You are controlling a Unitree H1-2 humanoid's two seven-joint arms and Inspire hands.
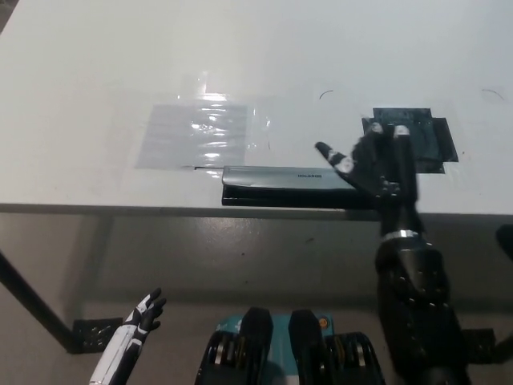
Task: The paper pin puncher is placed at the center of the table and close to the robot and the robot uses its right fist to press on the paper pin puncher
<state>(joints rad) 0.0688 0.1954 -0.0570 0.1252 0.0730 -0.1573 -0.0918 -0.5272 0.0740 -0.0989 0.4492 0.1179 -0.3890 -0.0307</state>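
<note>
The paper pin puncher (276, 185), a long grey bar on a black base, lies along the front edge of the white table (96, 64), near the middle. My black right hand (375, 164) is over the puncher's right end and hides it. Its fingers are spread and point away from me, with the thumb sticking out to the left above the bar. It holds nothing. My white left hand (136, 325) rests at the lower left, below table level, fingers apart.
A clear plastic sheet (196, 132) is taped flat behind the puncher's left end. A patch of black tape (417, 132) sits just beyond my right hand. A dark table leg (24, 297) runs down at the far left.
</note>
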